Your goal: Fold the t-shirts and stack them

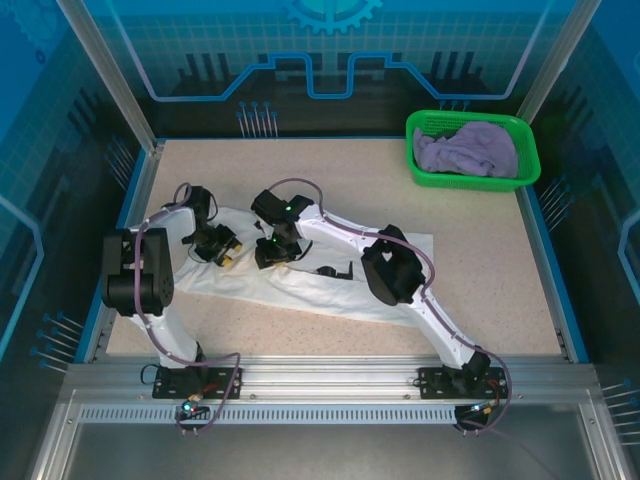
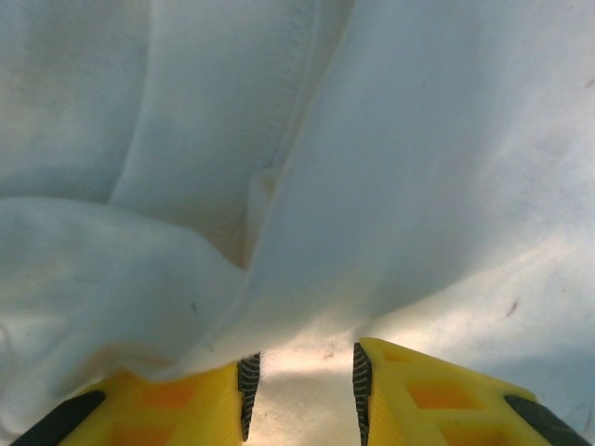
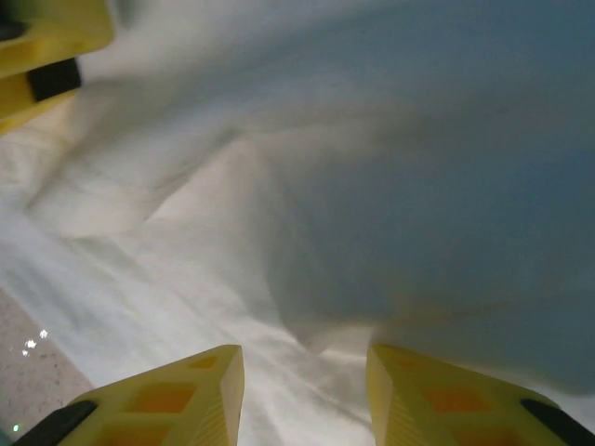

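— Desk [image 1: 480, 270] first: what lies on it?
— Speckled beige top. The white t-shirt [image 1: 320, 290] is spread across the middle, rumpled, running from the left edge toward the right arm, with small black prints [image 1: 345, 270] showing near its centre.
— And the other shirt?
— The pale lavender t-shirt [image 1: 468, 150] is bunched inside the green mesh basket [image 1: 470, 181], which stands at the far right corner, well apart from the white one.
— Where are the arms?
— Both reach down onto the left half of the white shirt, their tips near each other.
— Left tool [image 2: 300, 367]?
— Its yellow fingers [image 2: 418, 390] stand a narrow gap apart. A fold of white cloth drapes over the left finger's tip and cloth shows through the gap. Whether it is pinched, I cannot tell.
— Right tool [image 3: 305, 358]?
— Its fingers are parted more widely, low over the shirt. Flat cloth shows through the gap and a crease rises just ahead; nothing looks clamped. The left tool's yellow tip sits at the top left of that wrist view.
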Motion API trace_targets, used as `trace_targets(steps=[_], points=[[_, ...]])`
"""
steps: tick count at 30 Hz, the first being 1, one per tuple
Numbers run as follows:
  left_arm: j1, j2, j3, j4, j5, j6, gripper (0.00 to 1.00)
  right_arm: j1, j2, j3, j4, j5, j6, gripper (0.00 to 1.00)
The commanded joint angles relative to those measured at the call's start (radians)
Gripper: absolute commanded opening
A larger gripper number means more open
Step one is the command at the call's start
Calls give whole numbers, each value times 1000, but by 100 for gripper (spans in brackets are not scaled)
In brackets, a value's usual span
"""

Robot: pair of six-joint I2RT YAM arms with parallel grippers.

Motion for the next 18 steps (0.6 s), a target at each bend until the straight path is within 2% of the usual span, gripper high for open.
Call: trace_targets(steps=[1, 8, 18], points=[[2, 44, 12, -4, -12, 19, 36, -3, 42, 69, -46, 33, 43, 42], [2, 49, 2, 0, -10, 15, 36, -9, 91, 138, -77, 58, 78, 42], [1, 44, -3, -3, -18, 14, 36, -21, 123, 172, -86, 36, 100, 35]])
